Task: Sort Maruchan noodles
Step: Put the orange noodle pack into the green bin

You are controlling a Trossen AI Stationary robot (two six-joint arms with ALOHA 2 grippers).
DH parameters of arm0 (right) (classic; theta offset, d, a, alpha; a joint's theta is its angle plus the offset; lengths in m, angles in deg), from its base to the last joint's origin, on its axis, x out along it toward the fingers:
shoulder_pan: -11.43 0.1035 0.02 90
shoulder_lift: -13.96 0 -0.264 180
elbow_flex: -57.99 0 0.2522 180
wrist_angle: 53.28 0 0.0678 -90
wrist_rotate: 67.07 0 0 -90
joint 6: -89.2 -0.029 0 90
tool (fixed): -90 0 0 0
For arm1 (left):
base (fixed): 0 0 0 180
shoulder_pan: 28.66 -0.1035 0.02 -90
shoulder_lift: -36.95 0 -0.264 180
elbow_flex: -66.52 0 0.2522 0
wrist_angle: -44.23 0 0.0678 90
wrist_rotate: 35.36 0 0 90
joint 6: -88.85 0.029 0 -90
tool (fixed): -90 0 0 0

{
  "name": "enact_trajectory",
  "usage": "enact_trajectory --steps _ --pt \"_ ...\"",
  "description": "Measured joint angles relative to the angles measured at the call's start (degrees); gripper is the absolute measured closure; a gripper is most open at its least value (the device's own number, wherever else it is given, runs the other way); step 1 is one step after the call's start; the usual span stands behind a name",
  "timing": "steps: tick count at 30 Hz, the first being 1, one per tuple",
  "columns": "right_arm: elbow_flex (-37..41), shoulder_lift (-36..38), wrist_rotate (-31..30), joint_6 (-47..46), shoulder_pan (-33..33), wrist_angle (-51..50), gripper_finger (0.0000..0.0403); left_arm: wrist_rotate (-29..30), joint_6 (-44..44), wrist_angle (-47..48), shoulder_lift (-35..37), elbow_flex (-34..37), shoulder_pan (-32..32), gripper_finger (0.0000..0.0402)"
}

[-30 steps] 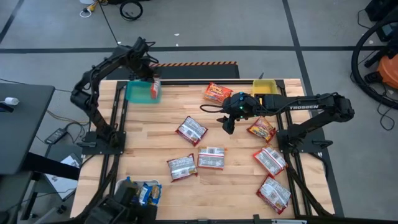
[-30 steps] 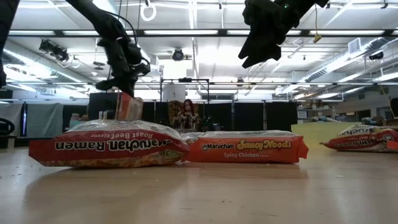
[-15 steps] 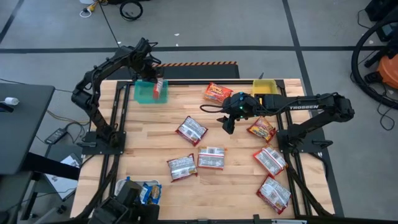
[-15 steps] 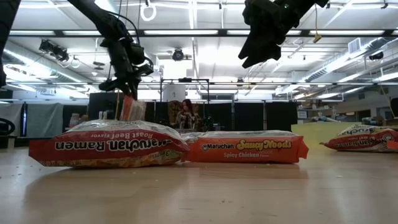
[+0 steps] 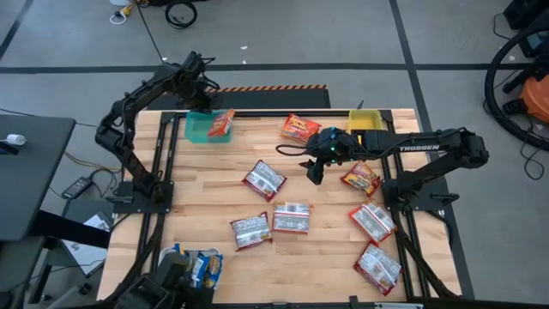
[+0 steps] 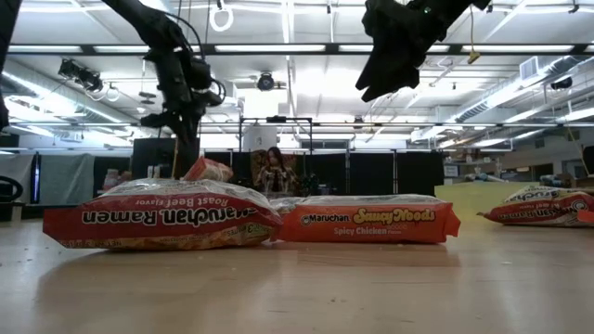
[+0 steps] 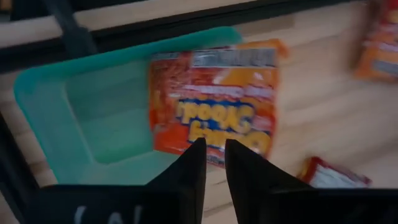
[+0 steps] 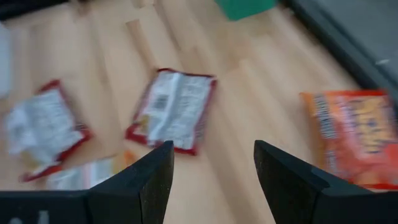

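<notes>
Left gripper (image 7: 211,163): fingers nearly together, empty, above the teal tray (image 5: 201,129) at the table's far edge.
Orange packet (image 5: 223,124): lay tilted across the tray's rim.
Right gripper (image 5: 315,172): spread, hovering mid-table.
Writing: "Maruchan Roast Beef" packet (image 6: 160,216).

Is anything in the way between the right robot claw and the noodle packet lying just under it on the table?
Nothing visible is. The right gripper hangs open above bare wood, and the red-and-white packet lies beside it with only clear table between them. The left gripper is far off at the teal tray.
</notes>
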Motion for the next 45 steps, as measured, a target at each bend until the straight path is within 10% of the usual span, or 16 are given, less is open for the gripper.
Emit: enact_trajectory --steps 6,13,24,33,45 --pt "-0.11 -2.31 -10.68 11.84 -2.77 1.07 0.0176 -6.42 6.67 -0.26 9.52 -0.04 3.11 0.0336" --pt "-0.11 -13.21 -8.25 26.78 -10.33 5.73 0.0176 -6.53 10.80 -0.96 22.92 -0.07 13.47 0.0336" --pt "-0.04 -22.45 -12.69 59.78 -19.04 1.62 0.0176 6.02 10.28 -0.98 38.49 -0.09 27.85 0.0335" --pt "-0.04 -28.31 -14.28 66.88 -21.33 5.74 0.0183 11.45 11.92 -1.03 41.93 -0.07 30.86 0.0335" --pt "0.00 -29.23 -12.40 55.10 -18.75 13.21 0.0372 13.52 15.68 -2.13 41.75 -0.07 30.84 0.0335"
